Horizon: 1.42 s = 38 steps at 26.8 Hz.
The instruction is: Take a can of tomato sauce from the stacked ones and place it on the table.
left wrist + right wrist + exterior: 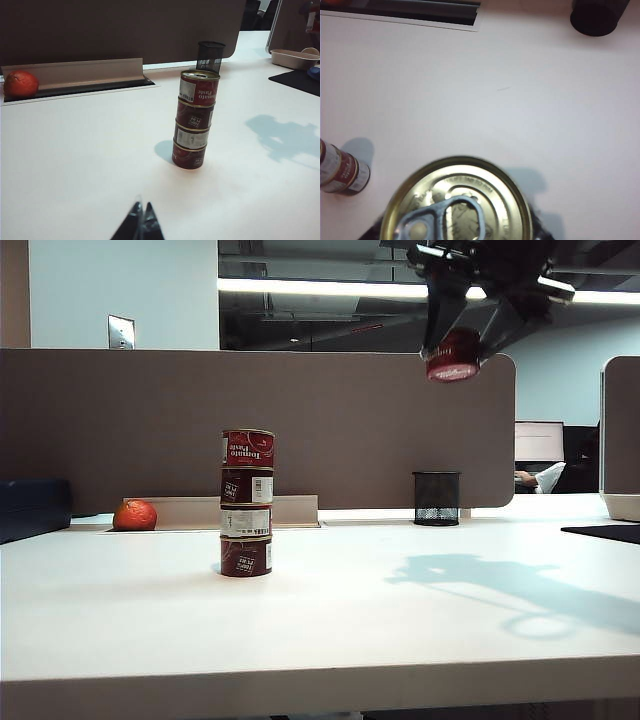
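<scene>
Several dark-red tomato sauce cans stand in an upright stack (246, 502) on the off-white table (400, 630), left of its middle. The same stack (195, 119) shows in the left wrist view, and its base (340, 171) in the right wrist view. High above the table's right side, my right gripper (456, 348) is shut on one more can (452, 368), tilted slightly. That can's gold pull-tab lid (457, 200) shows at the bottom of the right wrist view. My left gripper (141, 211) is shut and empty, low over the table, well short of the stack.
A black mesh cup (436, 498) stands at the back right, under the raised gripper. An orange-red fruit (134, 515) lies at the back left by a cable slot. The brown-grey partition (350, 420) closes off the rear. A beige tray (292, 59) sits far right.
</scene>
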Motion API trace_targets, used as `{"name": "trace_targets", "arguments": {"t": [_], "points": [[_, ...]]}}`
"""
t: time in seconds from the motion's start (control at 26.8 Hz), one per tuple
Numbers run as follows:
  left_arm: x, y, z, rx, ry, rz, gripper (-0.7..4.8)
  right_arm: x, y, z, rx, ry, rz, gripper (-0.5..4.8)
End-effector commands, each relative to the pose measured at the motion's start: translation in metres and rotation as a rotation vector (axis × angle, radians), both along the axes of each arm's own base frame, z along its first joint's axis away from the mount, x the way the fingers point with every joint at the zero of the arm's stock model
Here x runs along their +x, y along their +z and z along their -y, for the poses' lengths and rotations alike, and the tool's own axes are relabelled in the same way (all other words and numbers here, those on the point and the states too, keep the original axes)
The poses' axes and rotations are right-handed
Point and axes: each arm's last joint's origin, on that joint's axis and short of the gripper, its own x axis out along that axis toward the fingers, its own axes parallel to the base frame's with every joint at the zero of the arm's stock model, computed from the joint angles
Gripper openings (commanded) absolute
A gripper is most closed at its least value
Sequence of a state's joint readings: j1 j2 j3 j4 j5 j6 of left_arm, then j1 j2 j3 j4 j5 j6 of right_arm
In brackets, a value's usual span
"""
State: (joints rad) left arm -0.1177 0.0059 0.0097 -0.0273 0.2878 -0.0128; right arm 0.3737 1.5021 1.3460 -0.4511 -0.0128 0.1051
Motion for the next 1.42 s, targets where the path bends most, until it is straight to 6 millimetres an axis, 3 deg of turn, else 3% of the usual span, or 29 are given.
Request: {"name": "trace_targets", "arguments": {"t": [0.04,0.22,0.82,1.04,1.23,1.42], "points": [[0.0,0.002,0.0,0.003,0.0,0.01,-0.06,-0.004,-0.012,0.001,0.057,-0.024,0.056,2.6],[0.0,0.002,0.0,0.003,-0.002,0.01,-0.06,-0.01,-0.057,0.002,0.088,-0.027,0.031,2.6],[0.0,0.002,0.0,0.003,-0.004,0.011,-0.06,-0.032,-0.146,0.012,0.081,-0.055,0.054,2.6],[0.0,0.002,0.0,0.003,-0.004,0.01,-0.06,-0.025,-0.167,0.008,0.066,-0.047,0.004,2.6],[0.0,0.002,0.0,0.003,-0.004,0.01,-0.06,-0.021,-0.168,0.006,0.079,-0.048,0.042,2.6],[0.0,0.002,0.0,0.003,-0.004,0.011,-0.06,-0.017,-0.182,0.005,0.068,-0.049,0.013,2.6]]}}
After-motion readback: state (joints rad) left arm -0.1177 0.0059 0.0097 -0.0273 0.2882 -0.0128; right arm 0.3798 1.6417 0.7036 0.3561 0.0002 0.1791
